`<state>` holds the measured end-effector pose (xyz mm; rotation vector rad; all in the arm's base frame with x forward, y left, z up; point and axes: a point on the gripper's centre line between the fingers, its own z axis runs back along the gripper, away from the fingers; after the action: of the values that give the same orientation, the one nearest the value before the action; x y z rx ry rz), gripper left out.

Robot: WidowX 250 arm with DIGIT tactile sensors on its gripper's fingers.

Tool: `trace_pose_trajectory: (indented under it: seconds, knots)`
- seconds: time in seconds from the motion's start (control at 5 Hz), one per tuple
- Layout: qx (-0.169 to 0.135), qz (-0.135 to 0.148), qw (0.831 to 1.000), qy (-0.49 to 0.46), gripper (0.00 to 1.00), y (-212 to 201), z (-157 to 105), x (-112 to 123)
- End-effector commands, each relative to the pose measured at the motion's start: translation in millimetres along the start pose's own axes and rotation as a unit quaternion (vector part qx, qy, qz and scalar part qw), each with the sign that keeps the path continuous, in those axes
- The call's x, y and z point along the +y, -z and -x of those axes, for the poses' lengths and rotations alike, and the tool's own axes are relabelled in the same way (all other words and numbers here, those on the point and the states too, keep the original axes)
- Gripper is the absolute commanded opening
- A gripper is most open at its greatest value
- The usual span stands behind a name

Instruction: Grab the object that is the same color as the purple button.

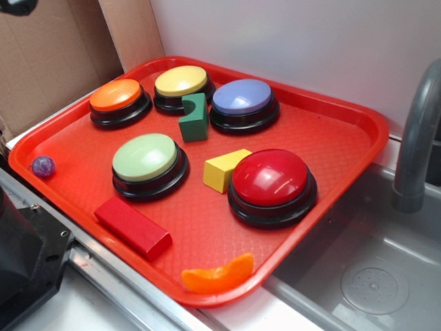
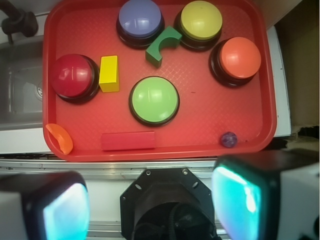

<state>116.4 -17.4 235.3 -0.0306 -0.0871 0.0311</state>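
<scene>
Five buttons on a red tray [image 1: 358,131]; nothing grasped yet.
Purple ball [image 2: 229,139] lies in the tray's near corner, in the exterior view at far left, well apart from the purple button [image 2: 140,19]. Gripper [image 2: 150,205] hangs off the tray's near edge, spread wide and empty (pads glowing teal). Approach step, I judge: shift over the ball, descend, then close gently, since it may roll.

ball [image 1: 43,166] in tray [image 1: 331,131] corner, beside buttons [image 1: 149,165]
</scene>
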Motion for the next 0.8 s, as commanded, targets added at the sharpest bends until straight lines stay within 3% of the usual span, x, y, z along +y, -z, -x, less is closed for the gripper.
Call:
trace_pose_trajectory:
  seconds: [0.0,0.4,0.6]
  knots:
    - [0.0,0.0,1.0,0.0,1.0,0.0,0.0,0.0]
    - [-0.009,-0.016,0.999,-0.049,1.0,41.9,-2.0,55.5]
    - [-0.028,-0.038,0.998,-0.043,1.0,63.0,-7.2,85.3]
